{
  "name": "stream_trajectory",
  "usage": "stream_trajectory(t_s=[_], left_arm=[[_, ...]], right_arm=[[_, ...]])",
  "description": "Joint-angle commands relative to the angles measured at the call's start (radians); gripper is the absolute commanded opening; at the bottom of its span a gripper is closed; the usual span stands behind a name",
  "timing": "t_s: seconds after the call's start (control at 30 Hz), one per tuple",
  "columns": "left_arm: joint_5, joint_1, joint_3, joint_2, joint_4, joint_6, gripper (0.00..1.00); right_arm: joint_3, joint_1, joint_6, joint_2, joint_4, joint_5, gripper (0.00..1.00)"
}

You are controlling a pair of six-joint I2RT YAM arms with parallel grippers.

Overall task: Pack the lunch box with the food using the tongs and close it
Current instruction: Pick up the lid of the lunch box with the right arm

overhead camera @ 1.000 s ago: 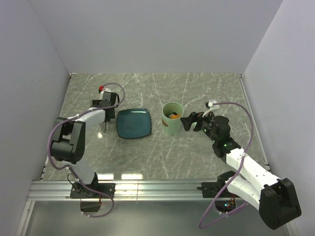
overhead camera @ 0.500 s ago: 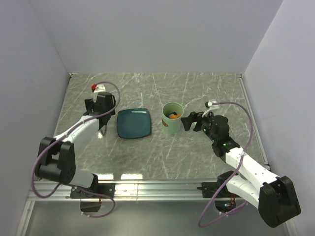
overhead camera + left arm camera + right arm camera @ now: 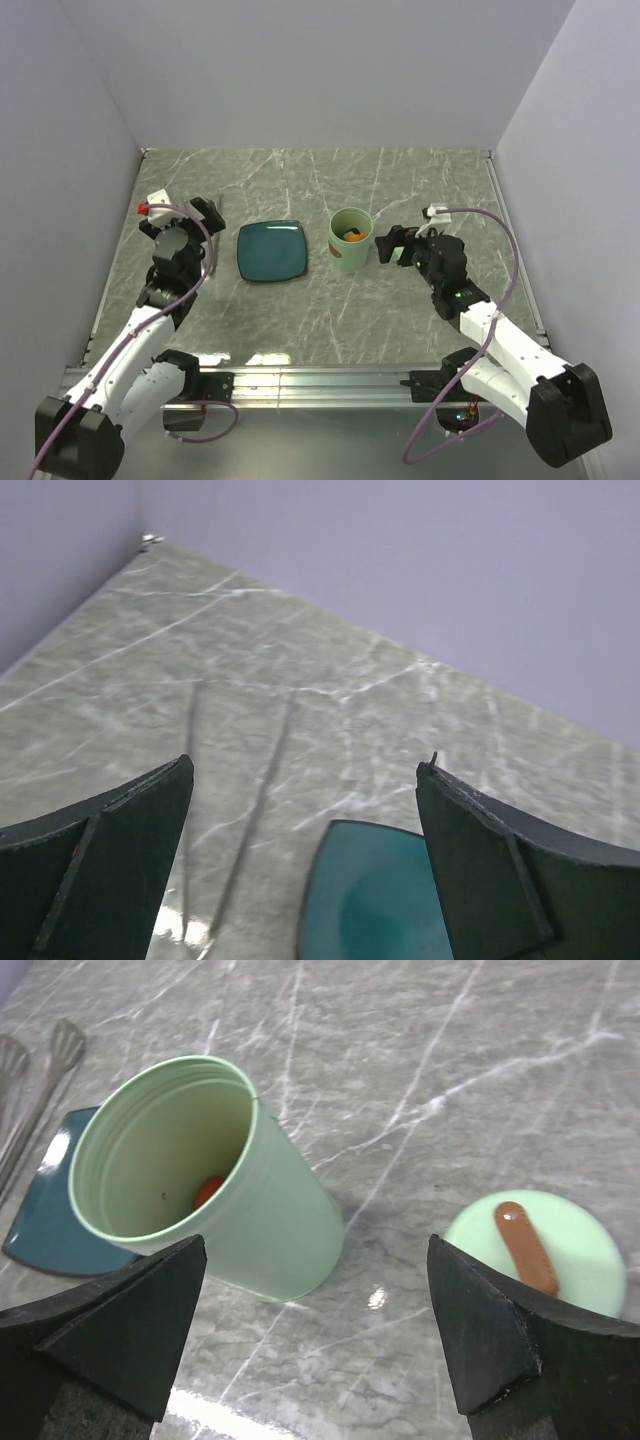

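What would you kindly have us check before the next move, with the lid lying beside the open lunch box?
1. Plate bare of food: ok.
2. Lunch box upright and open: ok.
3. Food low inside, below the rim: ok.
4. Every piece packed: cannot tell; only orange, red, black and white show inside.
5. Lid flat on the table, handle up, nothing on it: ok.
6. Right gripper open and empty; left gripper open, tongs lying on the table apart from it: ok.
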Motion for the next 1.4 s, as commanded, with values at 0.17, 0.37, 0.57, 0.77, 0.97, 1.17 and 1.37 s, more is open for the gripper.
stream_trajectory(t_s=[0.17, 0.37, 0.57, 0.77, 0.97, 1.17, 1.37], left_arm=[[0.196, -0.005, -0.082, -0.031, 0.248, -0.02, 1.0], [0.193, -0.005, -0.09, -0.017, 0.27, -0.021, 0.99], [0.178, -0.005, -0.078, 0.013, 0.258, -0.015, 0.99], [0.21, -0.005, -0.079, 0.03, 0.274, -0.008, 1.0], [0.215, -0.005, -0.076, 0.038, 0.27, -0.005, 0.99], [0.215, -0.005, -0.078, 0.032, 0.265, -0.006, 0.99], [0.209, -0.005, -0.081, 0.024, 0.259, -0.006, 0.99]], right_arm=[[0.14, -0.009, 0.031, 0.039, -0.168, 0.276, 0.98], [0.263, -0.01, 0.062, 0.222, -0.288, 0.417, 0.97], [0.313, -0.05, 0.097, 0.336, -0.374, 0.423, 0.92], [0.341, -0.104, 0.11, 0.421, -0.408, 0.342, 0.84], [0.387, -0.113, 0.11, 0.492, -0.442, 0.326, 0.78], [0.419, -0.133, 0.108, 0.532, -0.462, 0.294, 0.7], [0.467, -0.141, 0.107, 0.596, -0.497, 0.276, 0.59]])
